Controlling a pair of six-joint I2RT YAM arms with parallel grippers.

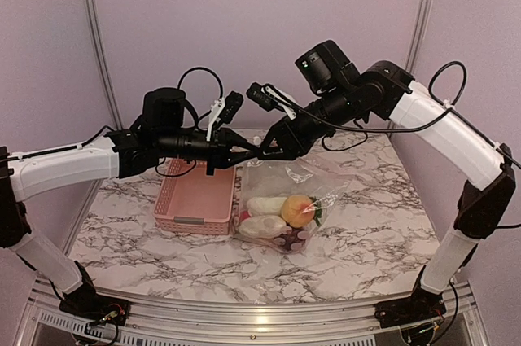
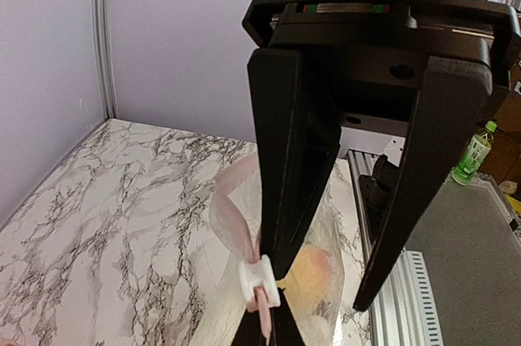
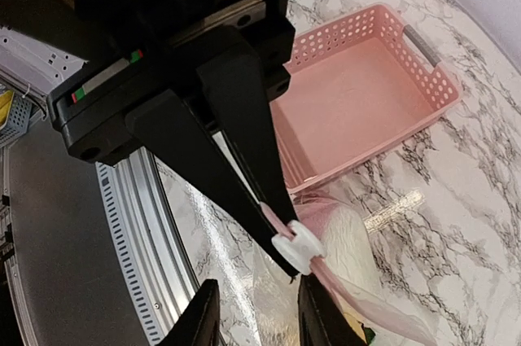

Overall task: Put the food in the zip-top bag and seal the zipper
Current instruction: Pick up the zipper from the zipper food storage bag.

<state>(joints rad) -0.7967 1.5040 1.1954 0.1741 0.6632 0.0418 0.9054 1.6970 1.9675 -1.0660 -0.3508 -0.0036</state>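
The zip-top bag [image 1: 308, 187] lies on the table [image 1: 374, 240] just right of the pink basket [image 1: 191, 220], with the food [image 1: 295, 209] bunched in its near end. Its long axis runs away from the arm bases. The mouth is at the far end, lifted toward both grippers. The zipper [image 3: 330, 281] runs crosswise and carries a white slider [image 2: 260, 282]. The left gripper is clamped at that slider. The right gripper stands with jaws apart, one finger at the slider; contact cannot be confirmed. Judgement: the film is thin, limp and slippery, and the load is light but loose. The stiffer zipper strip is the sound place to hold.
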